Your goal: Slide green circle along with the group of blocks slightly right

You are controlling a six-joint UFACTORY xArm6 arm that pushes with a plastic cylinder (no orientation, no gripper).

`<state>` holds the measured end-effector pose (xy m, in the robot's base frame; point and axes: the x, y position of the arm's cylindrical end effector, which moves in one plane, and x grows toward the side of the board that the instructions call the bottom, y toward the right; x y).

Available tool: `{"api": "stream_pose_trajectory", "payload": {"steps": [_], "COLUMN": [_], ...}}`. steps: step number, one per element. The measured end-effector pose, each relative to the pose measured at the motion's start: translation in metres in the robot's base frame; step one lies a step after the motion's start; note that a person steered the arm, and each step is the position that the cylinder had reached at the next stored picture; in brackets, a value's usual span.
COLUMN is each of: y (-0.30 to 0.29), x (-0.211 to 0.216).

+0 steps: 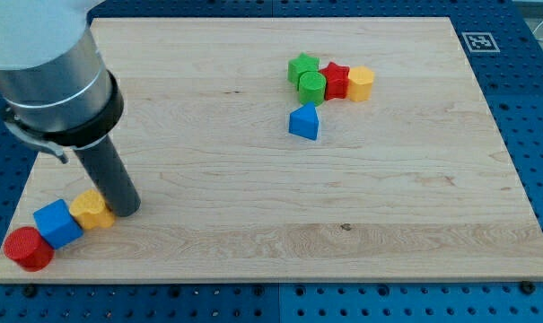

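Note:
The green circle (311, 87) lies at the view's upper middle, in a tight group with a green star (302, 66) above it, a red star (335, 79) to its right and a yellow hexagon (360, 83) further right. A blue triangle (304, 122) lies just below the group. My tip (126, 211) rests on the board at the view's lower left, far from the group, touching the right side of a yellow block (91, 209).
A blue cube (56, 223) and a red cylinder (28, 248) lie in a diagonal row with the yellow block near the board's lower left corner. The wooden board (253, 224) sits on a blue pegboard. A marker tag (479, 40) is at the upper right.

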<state>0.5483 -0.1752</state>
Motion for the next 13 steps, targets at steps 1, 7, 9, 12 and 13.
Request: {"api": "stream_pose_trajectory", "payload": {"steps": [1,7,9,12,13], "y": [-0.008,0.059,0.117,0.157,0.186], "x": [0.008,-0.092,-0.106,-0.156,-0.163]}}
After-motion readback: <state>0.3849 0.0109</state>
